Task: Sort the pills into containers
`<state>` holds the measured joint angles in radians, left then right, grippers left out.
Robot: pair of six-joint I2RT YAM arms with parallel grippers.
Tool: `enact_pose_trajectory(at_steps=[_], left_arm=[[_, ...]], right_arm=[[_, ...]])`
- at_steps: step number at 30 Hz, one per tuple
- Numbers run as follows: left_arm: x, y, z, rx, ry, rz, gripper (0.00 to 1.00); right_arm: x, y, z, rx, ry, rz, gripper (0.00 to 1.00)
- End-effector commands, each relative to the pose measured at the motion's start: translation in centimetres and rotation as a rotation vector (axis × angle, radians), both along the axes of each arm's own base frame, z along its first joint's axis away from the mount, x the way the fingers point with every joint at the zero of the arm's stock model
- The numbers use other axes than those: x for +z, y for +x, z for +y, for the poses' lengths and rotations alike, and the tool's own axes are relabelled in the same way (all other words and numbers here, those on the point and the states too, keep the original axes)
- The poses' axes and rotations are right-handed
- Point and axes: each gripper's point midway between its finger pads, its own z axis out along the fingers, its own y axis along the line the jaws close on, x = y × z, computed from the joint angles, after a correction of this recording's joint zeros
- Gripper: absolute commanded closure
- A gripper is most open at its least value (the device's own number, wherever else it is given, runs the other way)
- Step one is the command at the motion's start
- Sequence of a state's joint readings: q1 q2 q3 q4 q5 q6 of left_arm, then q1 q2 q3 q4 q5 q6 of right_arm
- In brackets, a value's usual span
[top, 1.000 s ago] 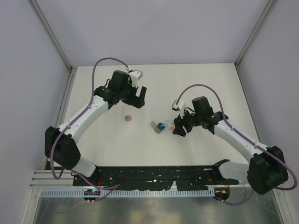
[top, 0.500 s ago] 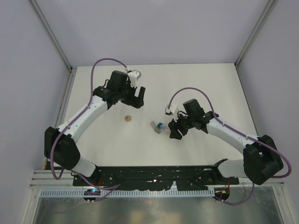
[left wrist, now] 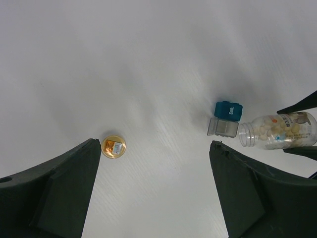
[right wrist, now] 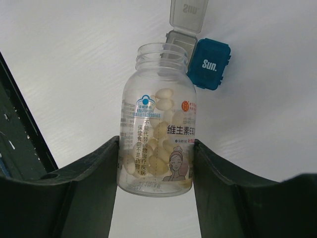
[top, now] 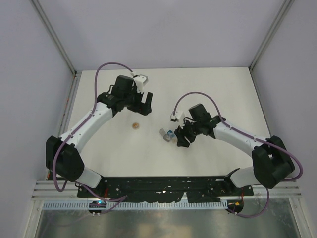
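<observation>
Shift in the top view: the right gripper sits further left than a second ago and is now up against the two containers. These are the grey box and the teal box, touching each other mid-table. The left gripper has barely moved; it hangs well behind them, spread wide and empty. An orange cap lies alone on the table.

Left wrist view: nothing between the left fingers but table and the orange cap lying on it. The pill bottle lies on its side, uncapped, its mouth just beside the grey box.

Right wrist view: the right claw is closed to the bottle's width and clamps it by the body. The bottle neck overlaps the grey box, whose lid is flipped open; the teal box is shut. The pills all sit inside the bottle. The inside of the box is hidden.

Judgement: the approach looks finished and the mouth is lined up with the grey box. No pill is sorted yet; pouring needs more tilt.
</observation>
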<state>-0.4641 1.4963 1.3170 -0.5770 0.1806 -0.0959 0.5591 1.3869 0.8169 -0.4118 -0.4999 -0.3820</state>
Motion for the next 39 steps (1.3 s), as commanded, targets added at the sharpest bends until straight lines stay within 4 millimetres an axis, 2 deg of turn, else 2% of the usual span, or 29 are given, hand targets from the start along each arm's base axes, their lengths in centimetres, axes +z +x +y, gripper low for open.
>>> enact_pose_trajectory(at_steps=[1, 7, 18, 39], left_arm=[[1.7, 0.05, -0.06, -0.008, -0.04, -0.05, 0.06], [1.98, -0.03, -0.11, -0.011, -0.05, -0.054, 0.06], [1.91, -0.16, 0.05, -0.007, -0.055, -0.049, 0.06], [2.51, -0.31, 0.39, 0.002, -0.072, -0.059, 0.06]], right_arm=[[1.88, 1.85, 1.27, -0.012, 0.02, -0.059, 0.94], [1.29, 1.85, 1.26, -0.01, -0.028, -0.027, 0.94], [1.73, 2.09, 1.31, -0.002, -0.083, -0.012, 0.94], [1.22, 1.97, 1.43, 0.016, -0.156, 0.02, 0.94]])
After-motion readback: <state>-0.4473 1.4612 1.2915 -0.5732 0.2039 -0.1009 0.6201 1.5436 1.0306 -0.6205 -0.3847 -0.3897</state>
